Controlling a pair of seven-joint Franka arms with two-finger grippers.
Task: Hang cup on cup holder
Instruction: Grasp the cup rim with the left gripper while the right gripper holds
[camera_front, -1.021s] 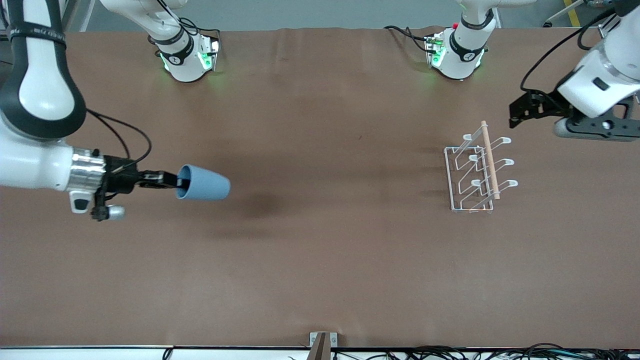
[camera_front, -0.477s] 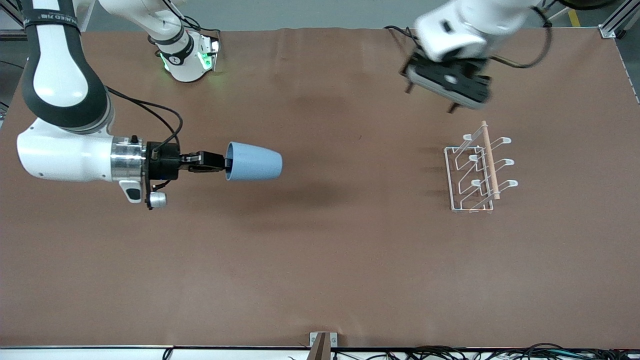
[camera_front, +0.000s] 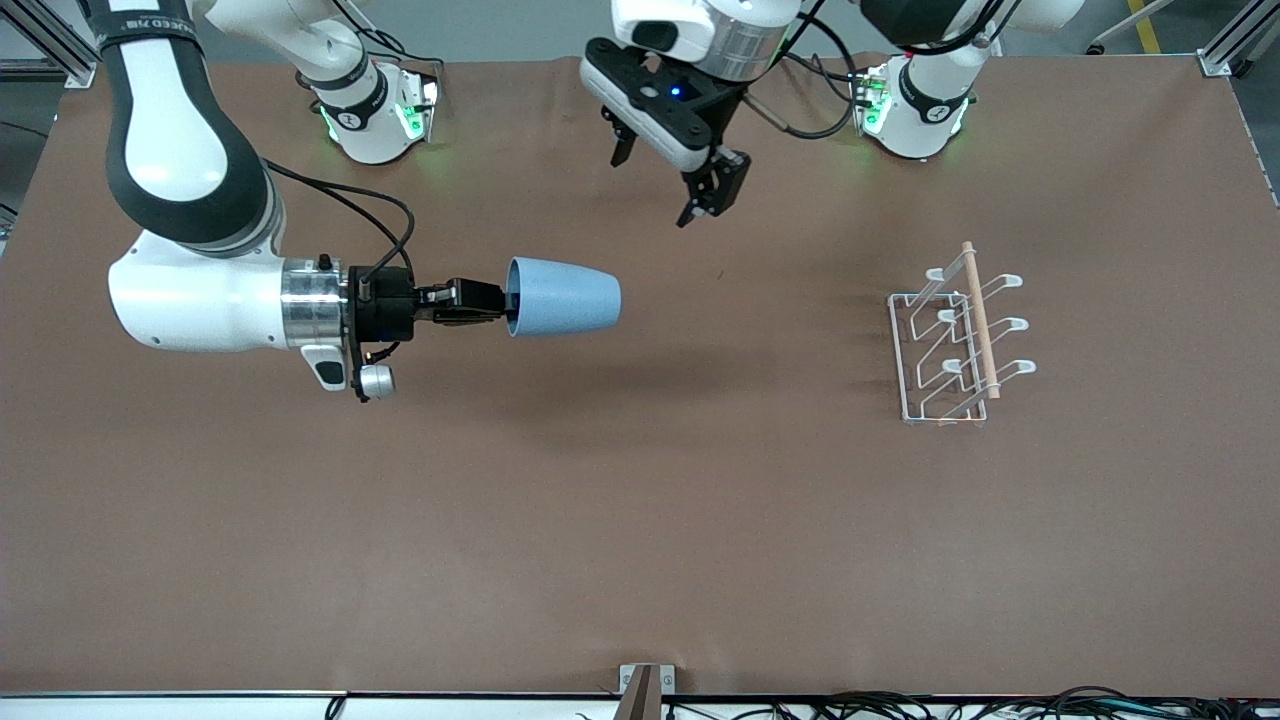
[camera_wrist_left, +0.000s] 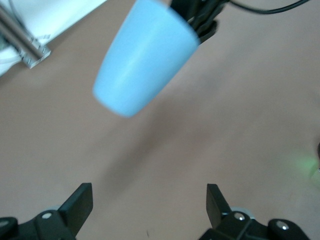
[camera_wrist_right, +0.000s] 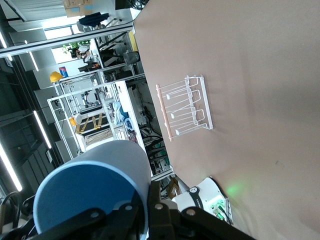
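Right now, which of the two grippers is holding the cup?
The right gripper grips the cup by its rim; the left gripper hangs open and empty.

In the left wrist view the cup (camera_wrist_left: 142, 57) is blurred, and its rim is cut off by the picture's top edge, so the grip on it there cannot be made out. The left end effector (camera_wrist_left: 149, 202) shows only its two fingertips, the rest cut off at the bottom edge. In the right wrist view the right end effector (camera_wrist_right: 145, 212) hides part of the cup, whose rim runs out of frame. In the front view the rim hides the inner finger of the right end effector (camera_front: 490, 302). The cup holder (camera_wrist_right: 185, 107) is clear enough there to count its prongs.
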